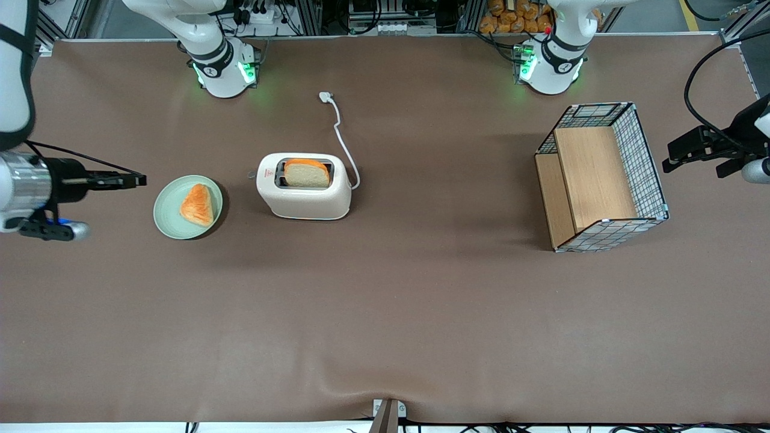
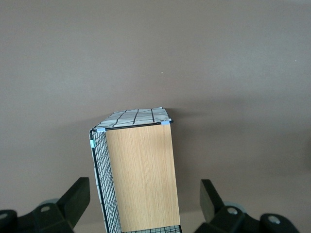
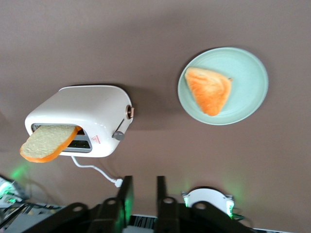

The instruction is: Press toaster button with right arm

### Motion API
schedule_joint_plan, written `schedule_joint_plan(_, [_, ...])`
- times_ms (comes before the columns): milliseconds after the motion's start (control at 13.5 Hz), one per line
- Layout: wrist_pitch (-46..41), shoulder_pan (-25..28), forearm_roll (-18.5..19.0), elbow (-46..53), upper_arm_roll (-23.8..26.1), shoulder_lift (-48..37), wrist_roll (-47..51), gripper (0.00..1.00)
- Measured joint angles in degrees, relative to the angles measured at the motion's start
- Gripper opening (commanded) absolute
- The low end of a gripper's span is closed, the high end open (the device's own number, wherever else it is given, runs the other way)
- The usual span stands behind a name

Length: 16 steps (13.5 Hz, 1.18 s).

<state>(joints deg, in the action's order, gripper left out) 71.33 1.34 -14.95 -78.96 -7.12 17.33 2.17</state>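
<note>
Gripper [image 1: 142,178] well apart from toaster [image 1: 304,193].

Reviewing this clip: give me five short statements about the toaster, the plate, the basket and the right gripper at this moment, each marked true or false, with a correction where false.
1. A bread slice stands in one slot of the toaster. True.
2. The gripper is pressing the toaster button. False: it hangs apart from the toaster, with the plate lying between them along the table.
3. The plate is bare. False: a triangular orange pastry lies on it.
4. The toaster's plug lies loose on the table, connected to nothing. True.
5. The wire basket stands beside the toaster, touching it. False: it sits far off toward the parked arm's end of the table.
</note>
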Motion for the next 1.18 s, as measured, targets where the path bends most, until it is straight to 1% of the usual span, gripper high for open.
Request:
schedule_joint_plan(74, [-0.1,0.0,1.0,0.5,0.0,-0.8,0.0,0.65])
schedule_joint_plan(148, [-0.1,0.0,2.2,0.7,0.0,-1.7,0.0,0.68])
schedule_joint_plan(222, [-0.1,0.0,3.2,0.8,0.0,-2.7,0.0,0.74])
schedule_joint_plan(369, [-0.2,0.0,4.5,1.0,0.0,-5.0,-0.3,1.0])
schedule_joint_plan(517, [-0.2,0.0,6.2,1.2,0.0,-7.1,-1.6,1.0])
schedule_joint_plan(739, [0.6,-0.1,9.8,1.3,-0.1,-9.7,-6.2,1.0])
schedule_joint_plan(960, [5.9,-0.2,11.5,1.2,-0.2,-12.5,-9.3,1.0])
schedule_joint_plan(1182, [9.7,-0.8,12.0,-0.1,-0.4,-13.7,-11.7,1.0])
